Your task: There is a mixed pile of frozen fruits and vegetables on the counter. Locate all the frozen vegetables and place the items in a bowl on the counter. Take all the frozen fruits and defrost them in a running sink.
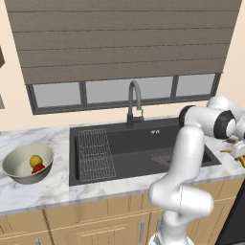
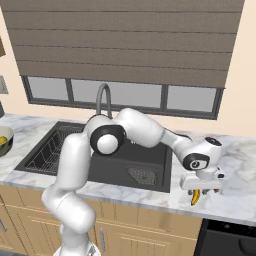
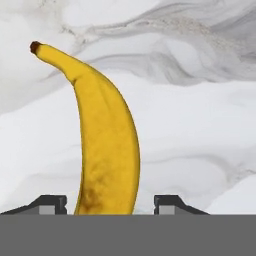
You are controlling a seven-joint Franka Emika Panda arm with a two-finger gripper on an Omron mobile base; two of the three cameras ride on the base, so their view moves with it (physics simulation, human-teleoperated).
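A curved yellow banana (image 3: 107, 140) with a dark tip lies on the white marble counter (image 3: 200, 125), to the right of the black sink (image 2: 120, 167). My gripper (image 3: 110, 202) hangs low over the banana's (image 2: 195, 197) near end. Its jaws straddle the fruit, with a narrow gap showing on each side. Far left, the grey-beige bowl (image 1: 14, 160) holds a yellow-orange vegetable (image 1: 35, 160) and a red one (image 1: 38, 168). From the left base camera, the hand (image 1: 238, 150) sits at the right edge over yellow fruit.
A wire rack (image 1: 95, 153) lies in the sink's left half, with a drain strainer (image 2: 142, 175) to its right. The dark gooseneck tap (image 1: 134, 103) stands behind the basin. A black appliance top (image 2: 230, 237) borders the counter at the lower right.
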